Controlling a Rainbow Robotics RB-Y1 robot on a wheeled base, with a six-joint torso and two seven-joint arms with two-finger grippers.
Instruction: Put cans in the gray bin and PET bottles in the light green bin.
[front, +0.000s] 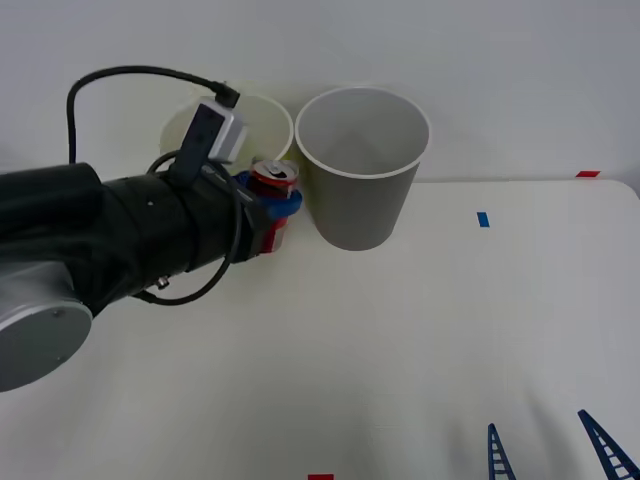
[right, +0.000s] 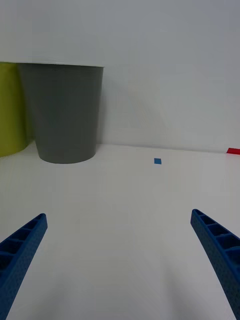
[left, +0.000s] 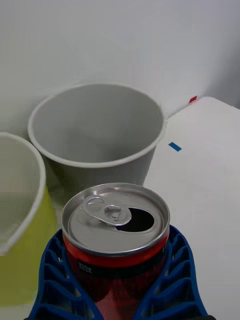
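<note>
White table (front: 420, 330) — two bins, tape

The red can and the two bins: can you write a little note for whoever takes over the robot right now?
Left gripper: jaws shut on the red can, held upright and raised near the bins.
Right gripper: jaws open, low over the table's near right.
Gray bin stands right of the light green bin.
Done: can picked up.
Left: drop it in the gray bin.

**Bins at the far edge, can held before them**

The gray bin (front: 362, 165) is set on the table (front: 400, 350) near its far edge, with the light green bin (front: 268, 117) just beside it on the left. The can (front: 273, 183) is held upright in the left hand (front: 272, 212), before both bins. The right hand (front: 550, 455) is kept at the near right, well apart.
</note>
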